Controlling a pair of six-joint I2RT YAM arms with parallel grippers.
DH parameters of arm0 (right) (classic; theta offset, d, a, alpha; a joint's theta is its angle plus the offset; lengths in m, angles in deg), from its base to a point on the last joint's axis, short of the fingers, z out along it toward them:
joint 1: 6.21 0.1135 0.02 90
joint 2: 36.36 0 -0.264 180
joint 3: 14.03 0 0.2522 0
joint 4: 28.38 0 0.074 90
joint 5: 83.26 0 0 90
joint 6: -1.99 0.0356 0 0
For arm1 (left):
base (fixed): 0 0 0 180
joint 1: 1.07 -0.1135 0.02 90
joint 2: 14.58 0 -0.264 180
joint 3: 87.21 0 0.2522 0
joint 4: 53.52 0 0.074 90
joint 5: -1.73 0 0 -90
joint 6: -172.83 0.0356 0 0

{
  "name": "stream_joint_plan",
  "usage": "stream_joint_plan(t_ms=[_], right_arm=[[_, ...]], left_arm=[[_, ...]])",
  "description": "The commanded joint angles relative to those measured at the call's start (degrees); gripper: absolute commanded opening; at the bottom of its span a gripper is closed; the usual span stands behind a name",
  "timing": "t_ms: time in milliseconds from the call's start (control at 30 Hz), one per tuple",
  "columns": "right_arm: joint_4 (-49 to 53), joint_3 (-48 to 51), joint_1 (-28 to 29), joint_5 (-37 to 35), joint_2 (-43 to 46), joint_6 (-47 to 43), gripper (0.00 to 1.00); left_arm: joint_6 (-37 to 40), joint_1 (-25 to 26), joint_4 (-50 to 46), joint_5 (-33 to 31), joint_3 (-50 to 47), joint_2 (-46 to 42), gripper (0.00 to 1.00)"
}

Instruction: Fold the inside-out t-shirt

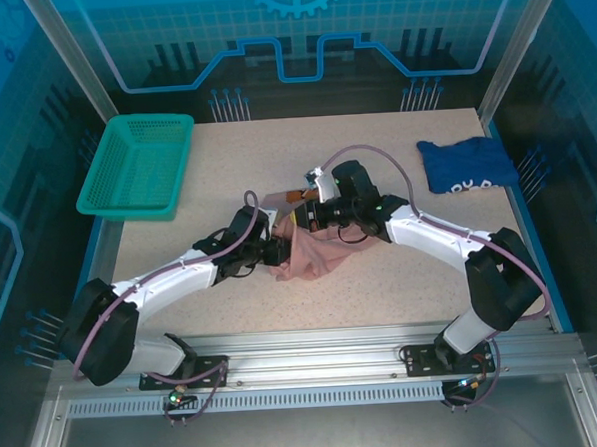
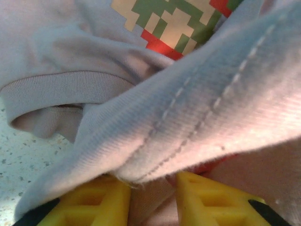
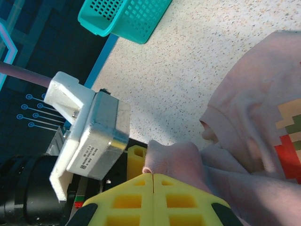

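The speckled surface [image 1: 382, 279] carries everything, and the left arm [image 1: 171, 275] and right arm [image 1: 439, 231] both reach in from its near edge to meet at its middle. At the far left corner sits a teal basket [image 1: 126, 210], with nothing in it. By the right edge, toward the far side, lies a dark blue shirt [image 1: 466, 163], well apart from both arms. The inside-out t-shirt [image 1: 315, 255] is a crumpled pink bundle at the centre of the surface, its bulk running roughly left to right with most of the cloth sagging toward the near edge. The left hand [image 1: 277, 253] is at its left end. The right hand [image 1: 306, 219] is at the side toward the far edge, so neither arm is nearer: both touch the cloth, and the two hands are close together. From the left wrist, the left hand [image 2: 153, 197] is narrow, with a fold of cloth between its yellow fingers [image 2: 99, 202] and a double-stitched hem [image 2: 197, 117] draped over them. From the right wrist, the right hand [image 3: 153, 181] is closed, its jaws meeting on a pinched edge of pink cloth. A pixelled print patch [image 2: 176, 23] shows among the folds. The next move probably needs the hands drawn apart to spread the bundle flat.
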Motion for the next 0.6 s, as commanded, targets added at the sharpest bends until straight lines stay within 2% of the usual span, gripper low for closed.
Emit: stream_joint_plan(t_ms=[0, 233, 567], right_arm=[[-0.1, 0.5, -0.9, 0.0, 2.2, -0.5, 0.00], [1.2, 0.7, -1.8, -0.6, 3.2, -1.3, 0.00], [12.9, -2.1, -5.8, -5.0, 8.1, -9.4, 0.00]], left_arm=[[1.0, 0.4, 1.5, 1.9, -0.3, -0.2, 0.21], [2.0, 0.4, 1.2, 3.7, -0.6, -3.9, 0.00], [2.2, -1.2, 1.5, 8.9, -3.2, -21.2, 0.00]])
